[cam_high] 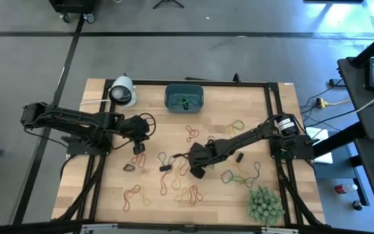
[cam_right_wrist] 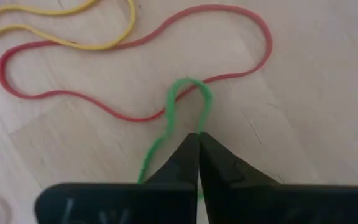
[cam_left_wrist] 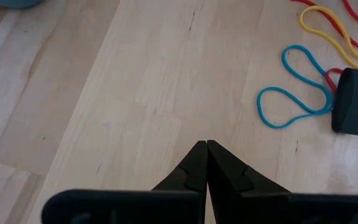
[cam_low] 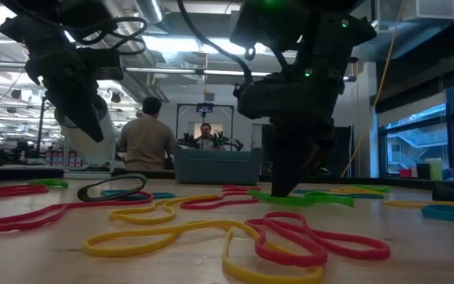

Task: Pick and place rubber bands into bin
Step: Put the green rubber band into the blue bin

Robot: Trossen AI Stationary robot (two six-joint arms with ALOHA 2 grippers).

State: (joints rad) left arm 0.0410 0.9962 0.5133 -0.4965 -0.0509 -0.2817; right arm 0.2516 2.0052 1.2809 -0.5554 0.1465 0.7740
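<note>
**Right gripper pinched on a green band at mid-table**

The pale wooden table (cam_high: 109, 195) fills the middle of the high view, framed by black rails. The two dark arms reach in from either side. The left arm enters from the left edge, its left gripper (cam_high: 139, 149) above bare wood left of centre, fingers pressed together and holding nothing; its wrist view shows the tips meeting over plain boards, with a blue twisted rubber band (cam_left_wrist: 294, 90) and a dark rounded block (cam_left_wrist: 351, 101) toward the right of that frame. The right arm comes in from the right edge, and its right gripper (cam_high: 197, 170) sits low near the table's centre, fingers closed on a thin green rubber band (cam_right_wrist: 182, 102), whose loop sticks out just past the tips and lies over a long red rubber band (cam_right_wrist: 166, 68).

A bushy green spiky plant (cam_high: 265, 203) stands at the lower right corner of the table. The small teal-blue rectangular plastic bin (cam_high: 184, 98) sits at the top centre, with something green inside. A white lamp lies to the bin's left. Loose rubber bands (cam_high: 193, 194) in red, yellow, green and dark colours lie scattered over the lower middle of the table.

In the low view, two people show in the room behind the table.
</note>
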